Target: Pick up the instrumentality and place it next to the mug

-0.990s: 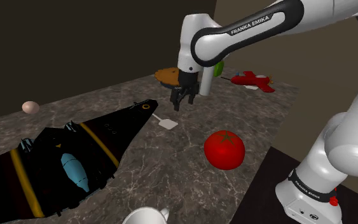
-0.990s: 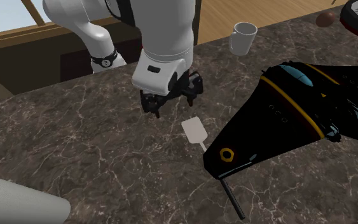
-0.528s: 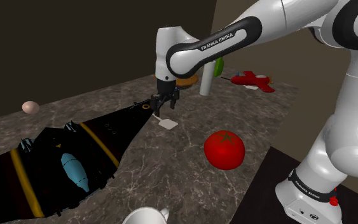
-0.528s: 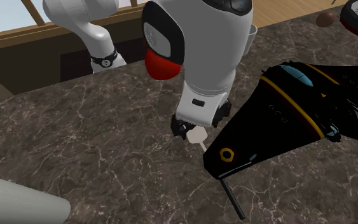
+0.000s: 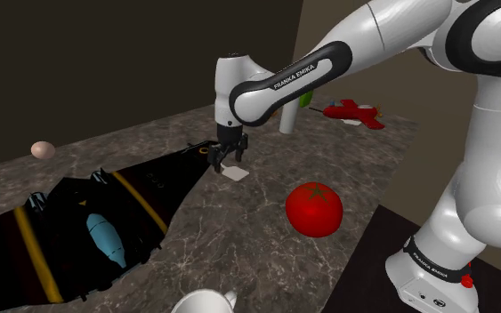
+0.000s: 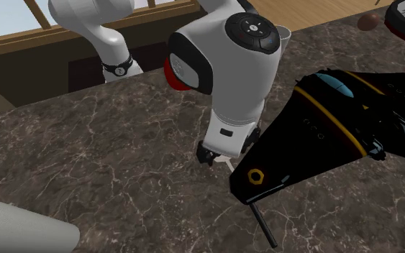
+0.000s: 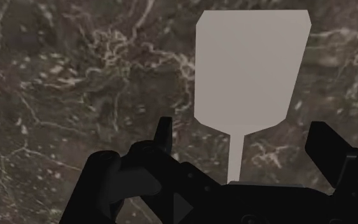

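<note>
Low over the marble counter (image 5: 266, 240) with gripper (image 7: 244, 143) open wide, holding nothing; fingers (image 7: 165, 137) either side of the spatula (image 7: 250, 70) neck, no contact. Spatula position: flat on counter, blade just beside black toy plane (image 5: 106, 213) wing tip, well apart from mug (image 5: 206, 302).

Black jet (image 5: 72, 206), red tomato (image 5: 314, 209)

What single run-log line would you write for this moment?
phase: pre-grasp | gripper: open, fingers either side of spatula neck, not touching | spatula: flat on counter | mug: apart from spatula
</note>
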